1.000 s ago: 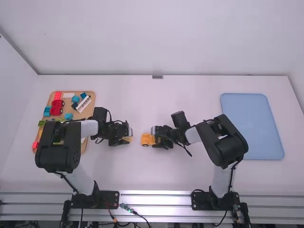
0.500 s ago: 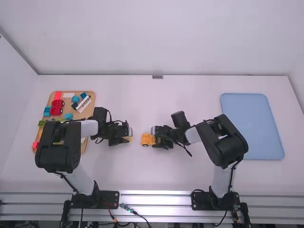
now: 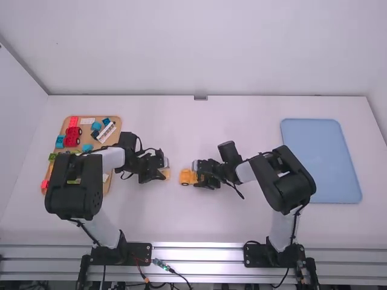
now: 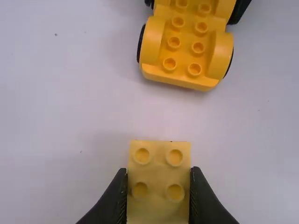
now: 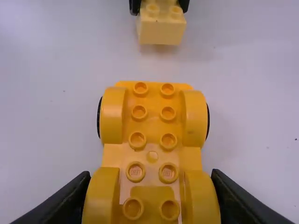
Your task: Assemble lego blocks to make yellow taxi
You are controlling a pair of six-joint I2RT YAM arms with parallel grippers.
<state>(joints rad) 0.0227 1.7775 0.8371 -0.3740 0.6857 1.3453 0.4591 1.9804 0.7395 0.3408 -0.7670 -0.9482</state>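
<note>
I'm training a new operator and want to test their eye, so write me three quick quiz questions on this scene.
1. True or false: the left gripper holds the pale yellow block.
2. What is between the fingers of the right gripper? A) a red car; B) the yellow wheeled base; C) a green block.
3. Fill in: the blue tray lies nearer the base of the ____ arm.
Key: 1 true; 2 B; 3 right.

I see bright, even light on the table (image 3: 199, 220), a faint shadow by the pale block (image 5: 161, 31), glare along the metal rail (image 3: 196, 254).
</note>
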